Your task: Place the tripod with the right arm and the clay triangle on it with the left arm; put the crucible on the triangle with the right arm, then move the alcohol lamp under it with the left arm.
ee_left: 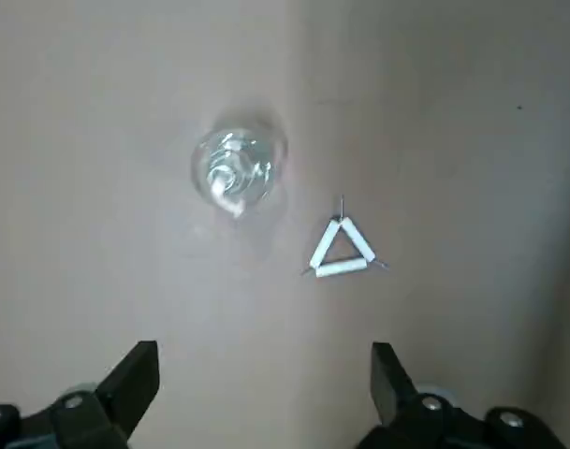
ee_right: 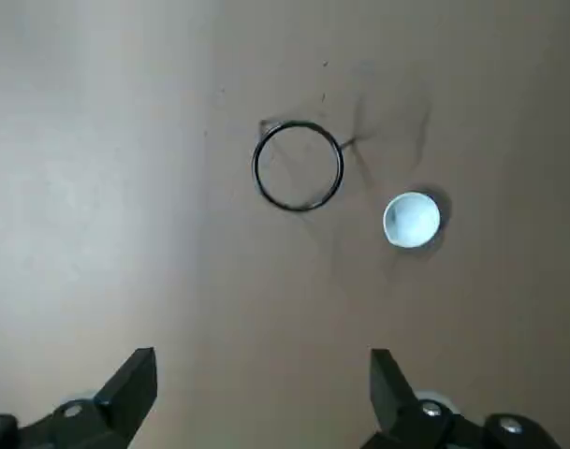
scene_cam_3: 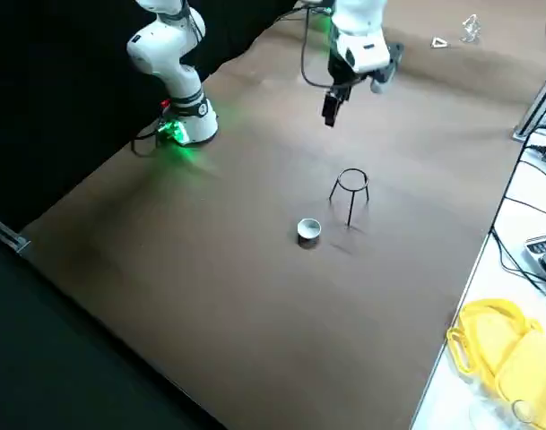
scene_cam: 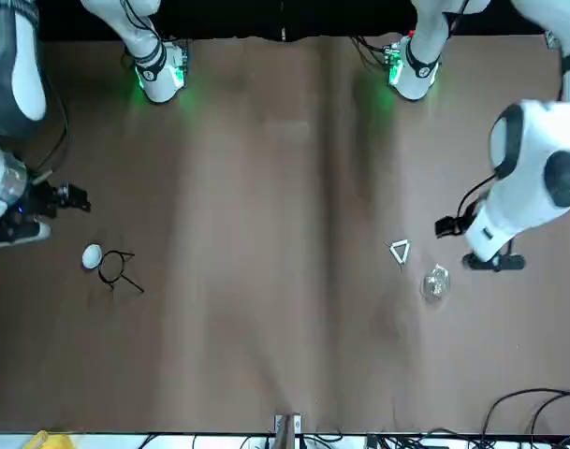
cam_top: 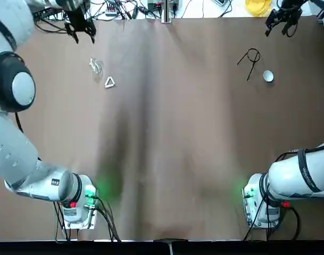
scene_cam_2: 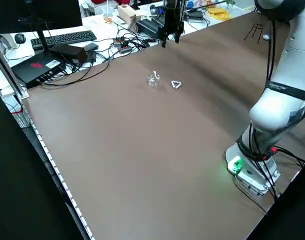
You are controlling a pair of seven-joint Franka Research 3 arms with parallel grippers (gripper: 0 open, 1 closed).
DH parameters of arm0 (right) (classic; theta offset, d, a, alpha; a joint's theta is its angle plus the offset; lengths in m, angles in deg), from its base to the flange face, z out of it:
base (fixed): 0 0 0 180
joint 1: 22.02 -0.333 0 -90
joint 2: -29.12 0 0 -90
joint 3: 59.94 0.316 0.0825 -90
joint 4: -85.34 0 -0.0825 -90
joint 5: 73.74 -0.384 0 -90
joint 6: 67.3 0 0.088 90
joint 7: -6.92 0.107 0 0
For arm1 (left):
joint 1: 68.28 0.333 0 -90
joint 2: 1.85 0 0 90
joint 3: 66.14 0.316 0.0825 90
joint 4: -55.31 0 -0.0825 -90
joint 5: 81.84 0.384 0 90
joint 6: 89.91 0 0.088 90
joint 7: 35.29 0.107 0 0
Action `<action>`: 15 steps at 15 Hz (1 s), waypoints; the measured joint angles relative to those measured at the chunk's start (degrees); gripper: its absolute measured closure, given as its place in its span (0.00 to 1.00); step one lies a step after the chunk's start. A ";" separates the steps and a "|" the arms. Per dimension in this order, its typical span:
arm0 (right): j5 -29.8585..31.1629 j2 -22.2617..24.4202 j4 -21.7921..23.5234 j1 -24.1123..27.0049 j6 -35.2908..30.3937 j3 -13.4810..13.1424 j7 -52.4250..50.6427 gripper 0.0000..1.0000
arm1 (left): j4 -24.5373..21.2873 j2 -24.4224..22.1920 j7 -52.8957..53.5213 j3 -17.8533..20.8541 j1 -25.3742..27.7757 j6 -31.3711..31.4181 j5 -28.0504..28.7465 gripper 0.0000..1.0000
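Observation:
The tripod (cam_top: 251,68) stands upright on its black legs at the far right of the table, with the white crucible (cam_top: 268,76) beside it. Above and beyond them my right gripper (cam_top: 281,21) hangs open and empty; its wrist view looks straight down on the tripod's ring (ee_right: 256,166) and the crucible (ee_right: 411,220). At the far left, the clay triangle (cam_top: 109,82) lies flat next to the clear alcohol lamp (cam_top: 96,66). My left gripper (cam_top: 81,29) hovers open beyond them, and in its wrist view the lamp (ee_left: 236,168) and triangle (ee_left: 341,248) sit apart from each other.
Brown table cover (cam_top: 167,138) spreads between the two pairs of items. Cables and gear (cam_top: 124,8) crowd the far edge, and a yellow object (cam_top: 257,6) sits past the far right corner. The arm bases (cam_top: 79,199) stand at the near edge.

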 joint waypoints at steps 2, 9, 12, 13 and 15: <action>0.00 -2.62 0.03 0.04 3.57 0.00 0.02 0.01 | -1.88 2.86 0.91 -0.30 -0.58 3.58 0.00 0.00; -0.02 -10.02 -0.03 1.58 16.46 -0.11 1.11 0.04 | -3.40 11.02 9.93 -2.00 -0.77 8.75 0.00 0.00; -0.02 -12.47 -0.07 2.73 19.67 -0.16 1.12 0.05 | -3.39 12.57 14.84 -1.98 -0.54 9.28 0.00 0.00; -0.03 -14.57 -0.07 2.94 23.26 -0.16 1.22 0.06 | -3.39 13.14 15.72 -2.03 -0.70 10.07 0.00 0.00; -0.06 -16.61 -0.09 3.01 24.80 -0.15 1.38 0.09 | -3.36 13.90 16.93 -2.14 -0.90 10.40 0.00 0.01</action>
